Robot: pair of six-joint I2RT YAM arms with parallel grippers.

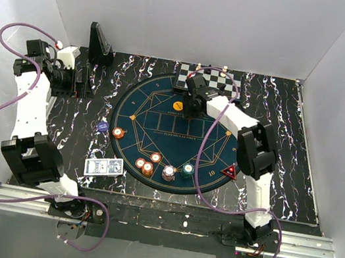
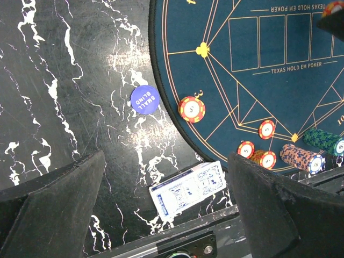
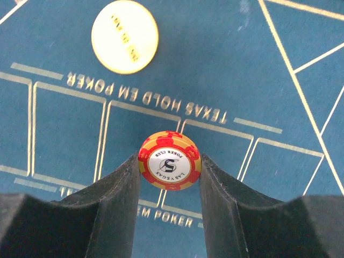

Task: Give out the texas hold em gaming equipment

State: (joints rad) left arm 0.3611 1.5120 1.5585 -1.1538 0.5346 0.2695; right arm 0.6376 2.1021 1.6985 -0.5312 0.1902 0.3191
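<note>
My right gripper (image 1: 192, 110) is shut on an orange-and-red "5" poker chip (image 3: 170, 160), held flat above the round dark-blue mat (image 3: 226, 64), just in front of the yellow disc (image 3: 124, 36). My left gripper (image 2: 166, 215) is open and empty, high over the black table at the left. Below it lie the blue-backed card deck (image 2: 188, 189), a blue "small blind" disc (image 2: 144, 100) and an orange chip (image 2: 192, 109) on the mat's edge. Loose orange chips (image 1: 146, 164), a white-pink stack (image 1: 169, 172), a teal stack (image 1: 187, 170) and a red triangle marker (image 1: 229, 172) sit along the mat's near rim.
A black-and-white chessboard (image 1: 209, 80) with pieces lies behind the mat, right by my right wrist. A black angled stand (image 1: 99, 44) is at the back left. White walls enclose the black marbled table (image 1: 301, 158) on three sides.
</note>
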